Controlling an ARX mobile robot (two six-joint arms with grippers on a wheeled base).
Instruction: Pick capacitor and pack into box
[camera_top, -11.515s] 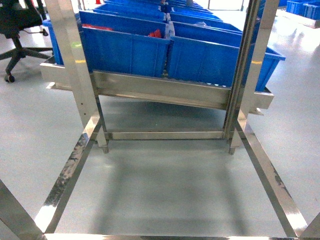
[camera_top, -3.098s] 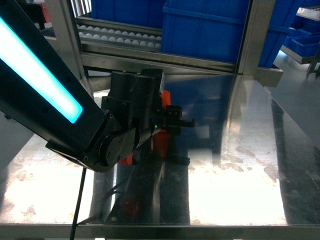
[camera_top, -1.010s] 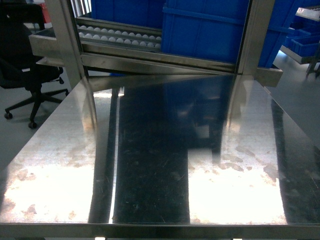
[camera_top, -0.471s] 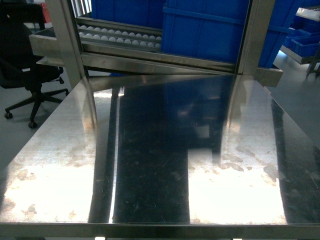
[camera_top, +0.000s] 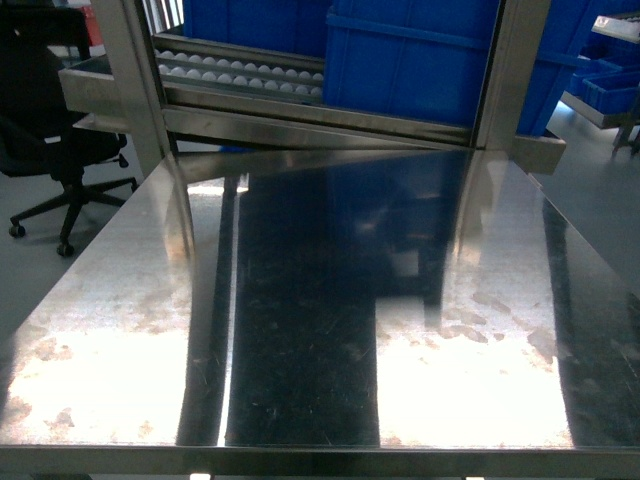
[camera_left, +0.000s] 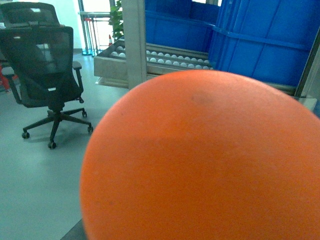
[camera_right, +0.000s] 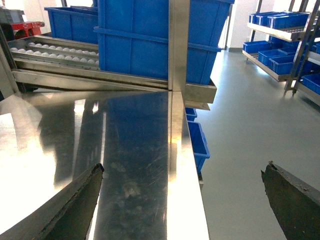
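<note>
A smooth, round orange body, which I take for the capacitor (camera_left: 205, 160), fills most of the left wrist view right in front of the camera. It hangs above the grey floor and hides my left gripper's fingers, so the grip itself does not show. My right gripper (camera_right: 184, 167) is open, its dark fingers (camera_right: 75, 205) spread wide above the right edge of the steel table (camera_right: 135, 150), with nothing between them. The head view shows only the bare steel table (camera_top: 320, 330), with no gripper on it. The box is out of view.
Big blue crates (camera_top: 410, 60) stand on a roller rack (camera_top: 240, 75) behind the table, between steel posts (camera_top: 130, 80). A black office chair (camera_left: 45, 75) stands on the floor to the left. Small blue bins (camera_right: 197, 142) lie under the table's right edge, and shelves with blue bins (camera_right: 280, 35) stand further right.
About three seconds ago my left arm was over the table with an orange thing in its gripper; it has left the head view. Nothing has moved in the head view in the last second.
</note>
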